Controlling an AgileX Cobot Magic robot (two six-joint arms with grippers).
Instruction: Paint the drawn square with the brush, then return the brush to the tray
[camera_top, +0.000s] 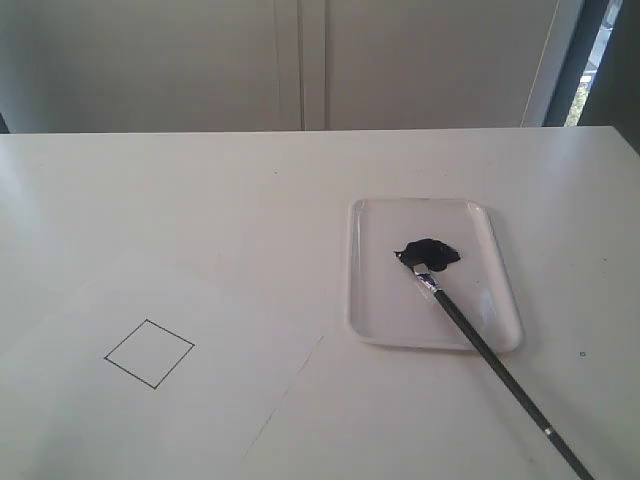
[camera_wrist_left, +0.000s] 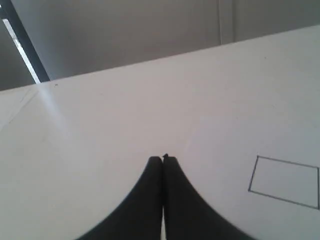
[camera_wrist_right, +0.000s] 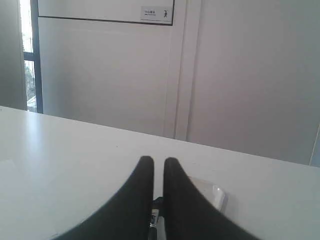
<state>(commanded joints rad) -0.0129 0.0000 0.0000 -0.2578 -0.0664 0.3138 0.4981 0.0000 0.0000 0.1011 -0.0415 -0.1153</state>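
The brush (camera_top: 480, 345) lies with its dark bristles in the paint blob (camera_top: 432, 252) on the white tray (camera_top: 360, 320). Its black handle crosses the tray's rim and runs off the frame's lower right. The drawn square (camera_top: 149, 352) is a bare outline on the white paper (camera_top: 90, 430). Neither gripper shows in the exterior view. My left gripper (camera_wrist_left: 163, 159) is shut over the table, with the drawn square (camera_wrist_left: 284, 181) off to one side. My right gripper (camera_wrist_right: 159, 161) is shut to a narrow slit. The brush (camera_wrist_right: 155, 222) shows through it, farther off, beside a corner of the tray (camera_wrist_right: 214, 196).
The white table runs back to a pale wall with panel seams (camera_top: 312, 60). A dark window frame (camera_top: 590, 60) stands at the back right. The paper's edge (camera_top: 285, 395) slants between the square and the tray.
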